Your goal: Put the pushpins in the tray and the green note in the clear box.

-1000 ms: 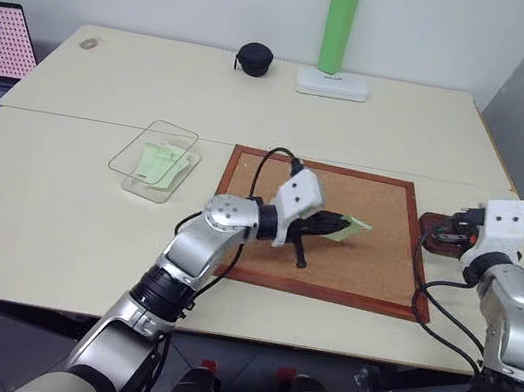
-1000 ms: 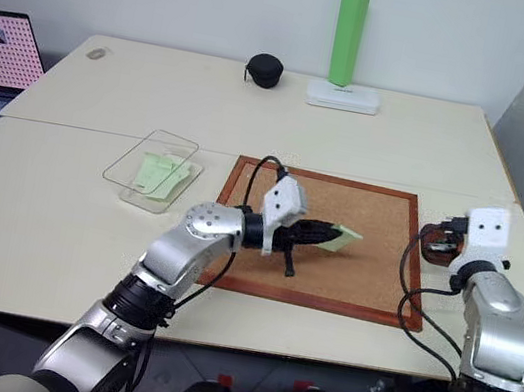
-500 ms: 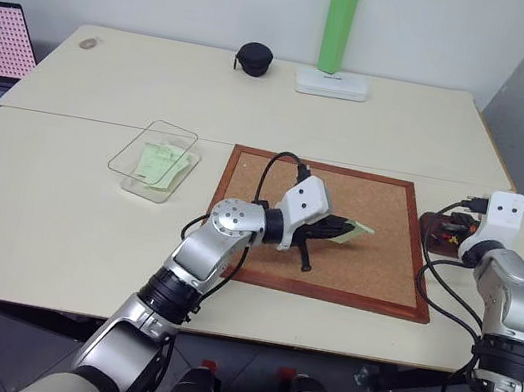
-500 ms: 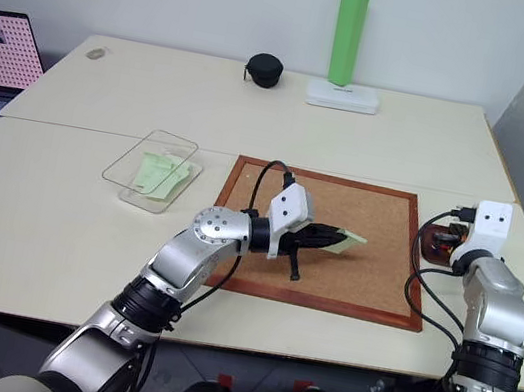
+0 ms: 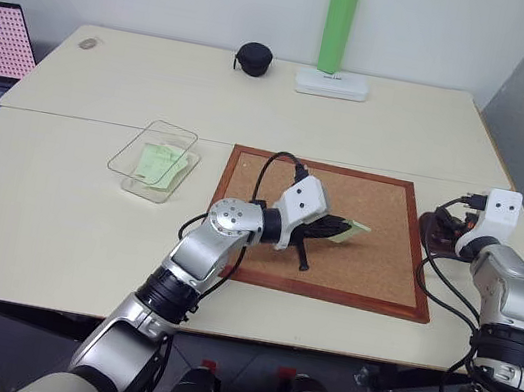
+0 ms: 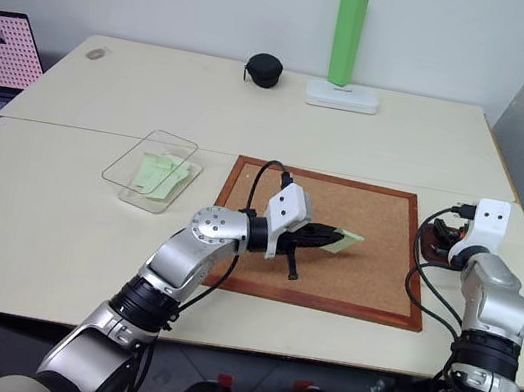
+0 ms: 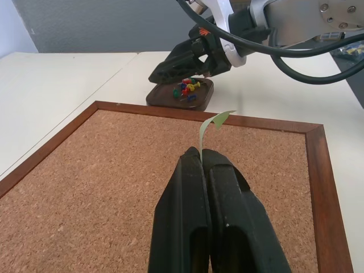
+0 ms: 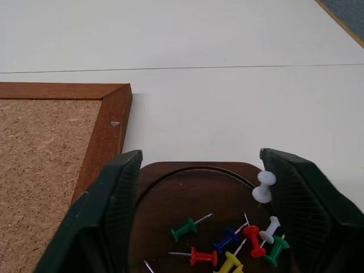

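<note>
While the right gripper (image 8: 199, 227) hangs over the tray (image 8: 170, 193) with jaws spread wide, apparently to drop a white pin onto the pushpins (image 8: 230, 247) lying there, the left gripper (image 7: 202, 156) pinches the green note (image 7: 209, 125) above the corkboard (image 5: 371, 266), well apart from the clear box (image 5: 155, 159).

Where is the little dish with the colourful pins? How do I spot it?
Find the big corkboard. Just off its right edge sits the tray, a small dark brown dish under the right gripper. It alone holds the pushpins.
</note>
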Motion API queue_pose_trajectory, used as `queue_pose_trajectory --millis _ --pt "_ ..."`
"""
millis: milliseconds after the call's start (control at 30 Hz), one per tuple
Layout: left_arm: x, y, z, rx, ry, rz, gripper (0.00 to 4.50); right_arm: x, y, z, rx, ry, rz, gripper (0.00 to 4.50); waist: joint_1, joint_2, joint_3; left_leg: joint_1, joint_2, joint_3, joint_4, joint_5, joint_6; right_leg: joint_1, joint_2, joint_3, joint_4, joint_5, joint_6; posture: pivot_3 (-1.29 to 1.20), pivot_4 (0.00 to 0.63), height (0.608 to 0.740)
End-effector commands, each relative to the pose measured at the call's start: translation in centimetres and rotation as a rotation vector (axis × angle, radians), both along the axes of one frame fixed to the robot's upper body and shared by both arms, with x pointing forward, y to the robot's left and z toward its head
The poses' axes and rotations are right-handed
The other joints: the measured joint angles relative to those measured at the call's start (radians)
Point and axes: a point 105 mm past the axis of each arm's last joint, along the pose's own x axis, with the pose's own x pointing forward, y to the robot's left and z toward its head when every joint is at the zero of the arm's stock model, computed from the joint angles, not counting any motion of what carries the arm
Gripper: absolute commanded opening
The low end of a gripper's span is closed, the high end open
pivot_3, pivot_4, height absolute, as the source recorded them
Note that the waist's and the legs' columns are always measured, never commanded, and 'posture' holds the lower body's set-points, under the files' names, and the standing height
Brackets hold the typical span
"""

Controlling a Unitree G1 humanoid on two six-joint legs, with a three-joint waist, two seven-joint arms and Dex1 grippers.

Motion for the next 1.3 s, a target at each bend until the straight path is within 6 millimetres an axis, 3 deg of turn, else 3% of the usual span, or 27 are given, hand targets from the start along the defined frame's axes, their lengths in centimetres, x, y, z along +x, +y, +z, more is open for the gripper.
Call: queue_pose_trajectory --millis 33,433,600,733,833,1000,1167,1300 --pt "0.2 0.0 1.3 -0.021 -0.047 0.004 0.0 0.1 0.2 1.4 0.016 -0.048 0.012 4.45 0.0 0.0 0.0 0.0 0.0 0.0 0.0 0.0 0.0 0.0 0.0 0.0 0.0 0.0 0.0 0.0 0.15 0.74" --pt "0.4 0.1 1.4 -0.015 -0.055 0.009 0.0 0.1 1.3 1.4 0.144 -0.044 0.036 4.45 0.0 0.0 0.0 0.0 0.0 0.0 0.0 0.0 0.0 0.0 0.0 0.0 0.0 0.0 0.0 0.0 0.15 0.74" --pt "0.6 0.3 1.5 -0.017 -0.057 0.028 0.0 -0.1 1.2 2.3 0.096 -0.079 0.048 4.45 0.0 0.0 0.0 0.0 0.0 0.0 0.0 0.0 0.0 0.0 0.0 0.0 0.0 0.0 0.0 0.0 0.15 0.74" --pt "2.0 1.7 2.4 -0.054 -0.037 0.127 0.0 -1.6 3.4 3.9 -0.053 -0.138 0.219 4.45 0.002 0.0 0.0 0.0 0.0 0.0 0.0 0.0 0.0 0.0 0.0 0.0 0.0 0.0 0.001 0.0 0.15 0.74" --pt "3.9 3.8 3.5 -0.086 -0.042 0.285 0.0 -3.7 5.8 5.1 -0.191 -0.198 0.393 4.45 0.001 0.0 0.0 -0.001 0.0 -0.001 0.0 0.0 0.0 0.0 0.0 -0.001 0.0 -0.001 0.001 0.0 0.15 0.74" --pt "7.0 10.1 5.4 -0.119 -0.114 0.684 0.0 -8.9 12.5 8.1 -0.131 -0.32 0.748 4.45 -0.011 0.001 0.001 0.0 0.001 -0.001 0.0 0.0 0.0 0.0 0.001 -0.001 0.0 -0.001 0.002 0.0 0.15 0.74" --pt "7.9 16.8 7.3 -0.161 -0.18 1.066 0.0 -12.9 17.7 9.0 -0.018 -0.331 0.994 4.45 -0.011 -0.001 0.002 -0.001 0.001 -0.003 0.0 0.0 0.0 0.0 0.001 -0.002 0.0 -0.001 0.002 0.0 0.15 0.74" --pt "7.4 21.4 7.3 -0.157 -0.198 1.332 0.0 -14.2 20.0 9.6 0.047 -0.343 1.088 4.45 0.001 -0.002 0.002 -0.001 0.0 -0.003 0.0 0.0 0.0 0.0 0.0 -0.003 -0.001 -0.001 0.002 0.0 0.15 0.74"
